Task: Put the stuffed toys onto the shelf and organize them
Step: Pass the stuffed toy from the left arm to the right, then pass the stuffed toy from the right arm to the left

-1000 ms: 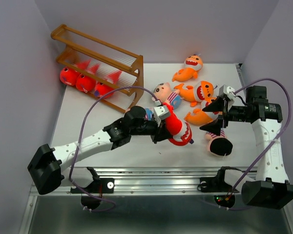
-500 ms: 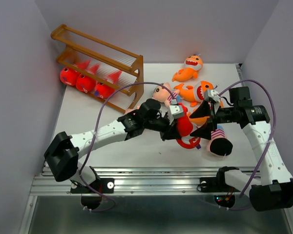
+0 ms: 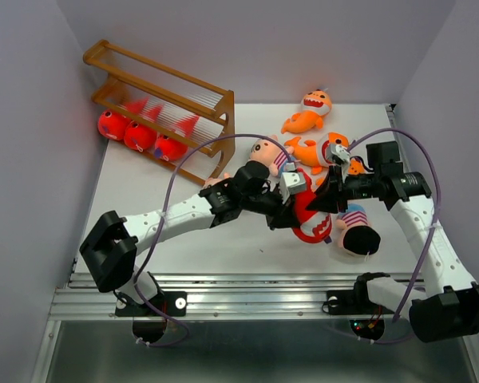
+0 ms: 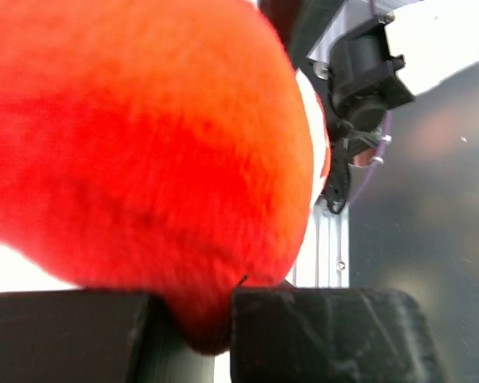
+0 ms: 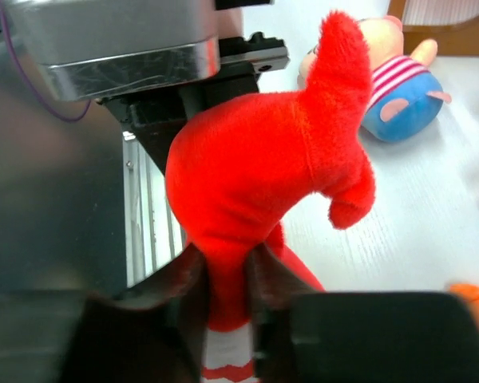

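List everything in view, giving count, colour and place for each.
shelf: one, brown wood, pale rod slats, table's far left corner
shelved red sharks: three, red, in a row low in the shelf
held red shark: one, red, white mouth, mid-table between the grippers
orange sharks: two plainly seen, orange, far right; an orange scrap by the right arm may be a third
boy dolls: three, striped shirts; one by the shelf's end, one mostly hidden behind the left arm, one black-haired at near right
table: one, white
arms: two, white and black, purple cables
left gripper: black, shut on held red shark
right gripper: black, shut on held red shark
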You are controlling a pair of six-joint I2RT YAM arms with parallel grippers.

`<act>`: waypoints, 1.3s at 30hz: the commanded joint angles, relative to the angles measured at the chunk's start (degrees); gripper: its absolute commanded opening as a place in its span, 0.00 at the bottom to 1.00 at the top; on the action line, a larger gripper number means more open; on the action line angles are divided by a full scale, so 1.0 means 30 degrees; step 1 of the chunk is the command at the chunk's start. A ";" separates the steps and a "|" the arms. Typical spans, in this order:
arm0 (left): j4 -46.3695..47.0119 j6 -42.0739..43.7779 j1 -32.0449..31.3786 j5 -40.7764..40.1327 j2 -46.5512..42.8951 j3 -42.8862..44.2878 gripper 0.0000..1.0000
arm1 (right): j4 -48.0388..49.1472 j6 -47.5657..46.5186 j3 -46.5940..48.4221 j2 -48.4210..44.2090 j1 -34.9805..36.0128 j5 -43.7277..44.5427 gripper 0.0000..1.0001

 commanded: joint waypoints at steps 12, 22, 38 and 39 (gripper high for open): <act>0.5074 -0.2636 -0.0263 -0.9380 -0.7193 -0.4848 0.82 | 0.6730 0.8778 -0.0521 -0.0984 0.0178 0.7545 0.01; 0.6594 -0.2664 -0.2400 -1.2489 -0.7083 -0.5789 0.88 | 0.8991 1.9625 0.0239 0.0099 0.0178 1.5996 0.01; 0.8209 -0.3659 -0.3310 -1.5675 -0.0170 -0.1102 0.87 | 0.8874 2.3555 -0.0140 0.0657 -0.0964 1.2570 0.01; 0.8121 -0.3864 -0.3310 -1.6118 0.0008 -0.0753 0.86 | 0.8962 2.3555 -0.0199 0.0569 -0.0964 1.2364 0.01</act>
